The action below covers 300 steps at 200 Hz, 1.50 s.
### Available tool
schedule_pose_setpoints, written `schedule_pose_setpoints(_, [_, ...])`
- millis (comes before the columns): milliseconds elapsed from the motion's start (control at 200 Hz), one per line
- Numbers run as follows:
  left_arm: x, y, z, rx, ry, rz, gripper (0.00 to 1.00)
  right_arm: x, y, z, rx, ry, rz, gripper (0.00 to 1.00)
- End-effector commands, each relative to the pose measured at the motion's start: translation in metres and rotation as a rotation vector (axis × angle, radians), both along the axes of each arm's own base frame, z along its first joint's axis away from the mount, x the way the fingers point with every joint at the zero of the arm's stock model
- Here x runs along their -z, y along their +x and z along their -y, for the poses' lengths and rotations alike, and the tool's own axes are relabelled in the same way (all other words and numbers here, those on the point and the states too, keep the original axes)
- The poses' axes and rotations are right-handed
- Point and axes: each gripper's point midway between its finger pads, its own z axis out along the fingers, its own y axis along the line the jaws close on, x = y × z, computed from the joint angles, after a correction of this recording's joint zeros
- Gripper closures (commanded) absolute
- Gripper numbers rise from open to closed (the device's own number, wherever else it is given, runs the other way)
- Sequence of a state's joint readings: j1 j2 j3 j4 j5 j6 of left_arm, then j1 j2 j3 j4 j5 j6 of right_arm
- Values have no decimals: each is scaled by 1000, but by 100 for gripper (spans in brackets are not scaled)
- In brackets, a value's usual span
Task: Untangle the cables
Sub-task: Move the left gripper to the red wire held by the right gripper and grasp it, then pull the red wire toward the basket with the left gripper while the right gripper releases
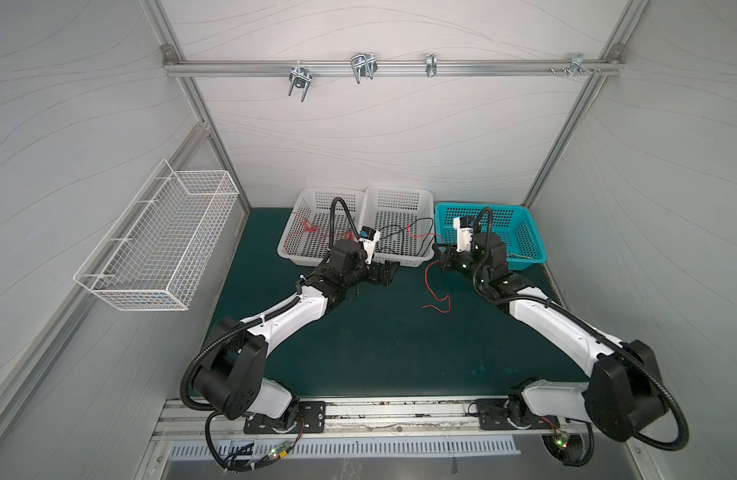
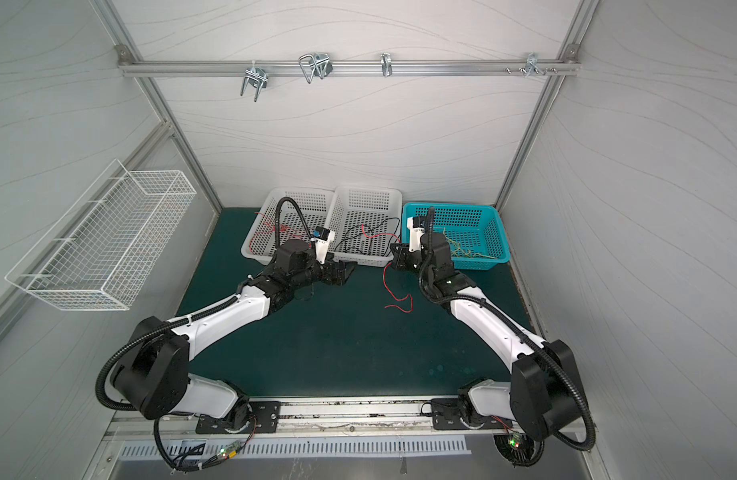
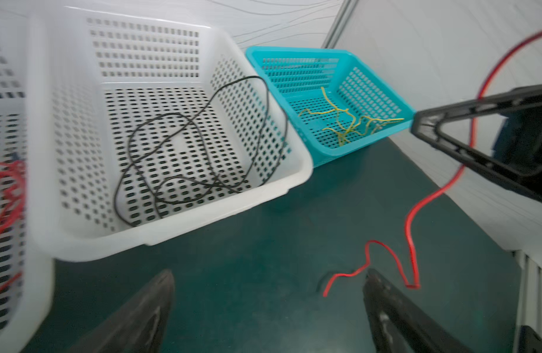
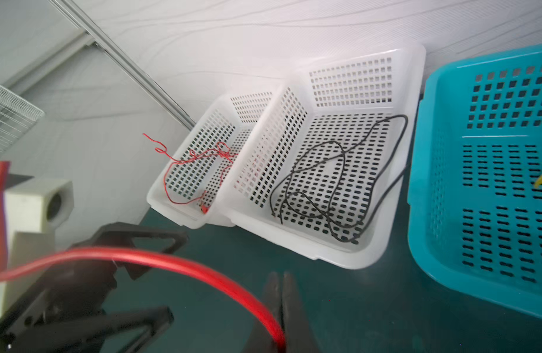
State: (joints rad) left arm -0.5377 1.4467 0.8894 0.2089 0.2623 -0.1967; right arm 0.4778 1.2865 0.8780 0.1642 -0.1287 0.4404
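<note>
My right gripper (image 4: 281, 276) is shut on a red cable (image 4: 178, 259) in front of the baskets. In both top views that red cable (image 1: 435, 297) (image 2: 400, 297) hangs from the right gripper (image 1: 441, 257) (image 2: 396, 255) and curls onto the green mat. My left gripper (image 3: 268, 275) (image 1: 389, 270) stands open and empty just above the mat, left of the cable's free end (image 3: 334, 281). A black cable (image 3: 184, 159) lies in the middle white basket (image 1: 400, 192). Another red cable (image 4: 196, 171) sits in the left white basket (image 1: 300, 259). A yellowish cable (image 3: 349, 122) lies in the teal basket (image 1: 483, 205).
The three baskets stand side by side against the back wall. A white wire rack (image 1: 159, 237) hangs on the left wall. Metal hooks (image 1: 362, 66) sit on a rail high on the back wall. The green mat (image 1: 379, 340) spreads in front of the baskets.
</note>
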Motion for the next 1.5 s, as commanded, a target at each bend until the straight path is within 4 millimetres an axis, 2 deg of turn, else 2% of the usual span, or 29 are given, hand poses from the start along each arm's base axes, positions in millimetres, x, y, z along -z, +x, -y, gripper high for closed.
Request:
schedule_pose_setpoints(0, [-35, -11, 42, 113, -112, 64, 3, -29, -2, -14, -43, 79, 69, 100])
schedule_pose_setpoints(85, [-32, -17, 58, 143, -99, 79, 3, -30, -3, -19, -67, 103, 61, 100])
schedule_pose_setpoints(290, [-19, -13, 80, 147, -126, 29, 7, -35, -9, -31, -123, 123, 47, 100])
schedule_pose_setpoints(420, [-15, -11, 92, 155, -134, 12, 15, -38, -13, -33, -143, 134, 49, 100])
schedule_pose_setpoints(495, [-15, -9, 96, 152, -143, -5, 29, -38, -15, -33, -142, 133, 51, 100])
schedule_pose_setpoints(550, [-15, -8, 97, 149, -150, -13, 46, -37, -16, -31, -137, 125, 51, 100])
schedule_pose_setpoints(625, [-15, -7, 97, 140, -160, -22, 78, -34, -17, -27, -122, 105, 48, 100])
schedule_pose_setpoints(665, [-15, -7, 97, 139, -161, -25, 87, -32, -17, -25, -111, 96, 46, 100])
schedule_pose_setpoints(700, [-15, -8, 96, 138, -161, -28, 92, -30, -17, -23, -102, 89, 46, 100])
schedule_pose_setpoints(725, [-14, -8, 96, 137, -160, -30, 99, -30, -17, -21, -96, 88, 46, 100])
schedule_pose_setpoints(920, [-15, -9, 92, 120, -158, -46, 100, -23, -17, -19, -87, 68, 28, 100])
schedule_pose_setpoints(1046, [-19, -5, 79, 49, -128, -39, 100, -15, -18, -15, -74, 32, 4, 81])
schedule_pose_setpoints(1271, [-25, -2, 50, -58, -16, 6, 100, -4, -24, 9, 26, -19, -1, 31])
schedule_pose_setpoints(1361, [-29, -2, 36, -100, 48, 22, 100, 1, -26, 23, 78, -65, -4, 19])
schedule_pose_setpoints(1411, [-32, -1, 28, -120, 85, 36, 100, 6, -27, 29, 99, -97, -12, 8])
schedule_pose_setpoints(1496, [-40, 3, 10, -176, 137, 73, 100, 15, -30, 37, 119, -143, -31, 1])
